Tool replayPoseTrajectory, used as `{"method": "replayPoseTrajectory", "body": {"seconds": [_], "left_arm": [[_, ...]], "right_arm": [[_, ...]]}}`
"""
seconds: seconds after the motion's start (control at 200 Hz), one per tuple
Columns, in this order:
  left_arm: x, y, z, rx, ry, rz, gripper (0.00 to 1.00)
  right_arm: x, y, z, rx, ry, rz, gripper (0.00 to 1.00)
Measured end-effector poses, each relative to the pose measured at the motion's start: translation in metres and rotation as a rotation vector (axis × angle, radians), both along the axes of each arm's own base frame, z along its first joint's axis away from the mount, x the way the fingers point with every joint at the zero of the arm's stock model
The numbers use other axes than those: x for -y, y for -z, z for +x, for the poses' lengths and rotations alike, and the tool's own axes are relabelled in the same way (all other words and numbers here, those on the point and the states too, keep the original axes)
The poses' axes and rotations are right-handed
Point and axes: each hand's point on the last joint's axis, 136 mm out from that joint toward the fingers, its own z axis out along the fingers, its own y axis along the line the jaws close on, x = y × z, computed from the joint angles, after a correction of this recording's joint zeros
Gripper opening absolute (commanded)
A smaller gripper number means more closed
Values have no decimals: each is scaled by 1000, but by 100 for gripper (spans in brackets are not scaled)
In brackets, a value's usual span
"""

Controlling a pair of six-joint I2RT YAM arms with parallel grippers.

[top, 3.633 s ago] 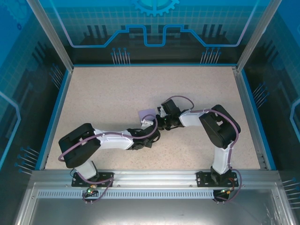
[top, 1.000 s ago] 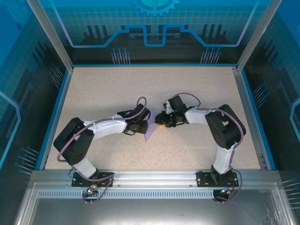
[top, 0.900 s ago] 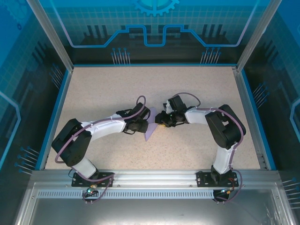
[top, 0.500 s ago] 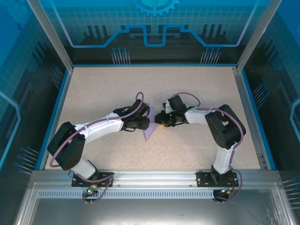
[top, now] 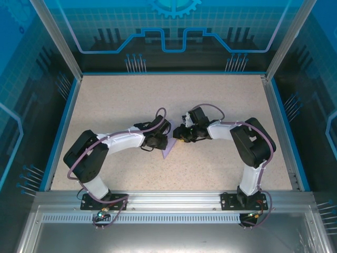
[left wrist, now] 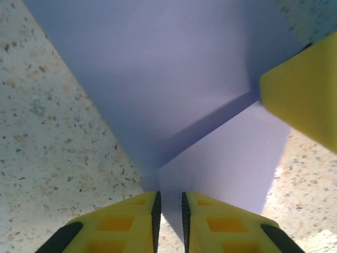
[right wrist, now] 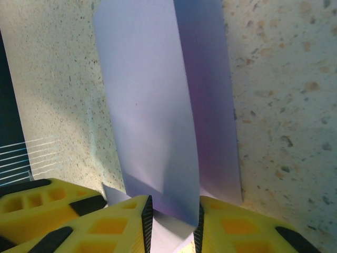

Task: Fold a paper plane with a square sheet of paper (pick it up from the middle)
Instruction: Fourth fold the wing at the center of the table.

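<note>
Paper sheet on table, left pincer at its left edge, right pincer at its right.

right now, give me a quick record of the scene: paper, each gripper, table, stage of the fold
paper sheet: lavender, partly folded, one sharp crease across it, near the table's middle
left gripper: fingers part open at an edge of the sheet
right gripper: fingers part open around the folded sheet, which rises from between them
gripper spacing: close together, tips facing each other
table: speckled beige, blue rim
stage: folding under way, not finished
</note>
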Motion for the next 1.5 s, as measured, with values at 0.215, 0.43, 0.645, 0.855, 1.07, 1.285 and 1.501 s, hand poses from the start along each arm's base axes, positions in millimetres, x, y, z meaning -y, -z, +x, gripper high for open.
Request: {"method": "replayPoseTrajectory", "body": {"seconds": [0.215,0.43,0.645,0.855,1.07,1.285,1.501], "left_arm": [[-4,8,-2,-1,-5,1,17],[-6,14,3,9,-18,-7,15],[-4,20,7,11,-20,-9,14],[1,19,6,6,-12,-37,14],[10,16,-1,-28,-4,-100,15],[21,4,-6,-48,-3,-186,15],[29,3,-10,-66,-4,-242,15]], "right_arm": [[-4,2,-7,-1,-18,7,28],[-9,3,-14,-6,-34,15,28],[-14,2,-22,-10,-51,16,19],[-17,1,-25,-9,-56,19,9],[-14,-9,-27,15,-54,2,4],[-8,-22,-31,53,-57,-18,4],[9,-10,-44,24,-47,-85,5]]}}
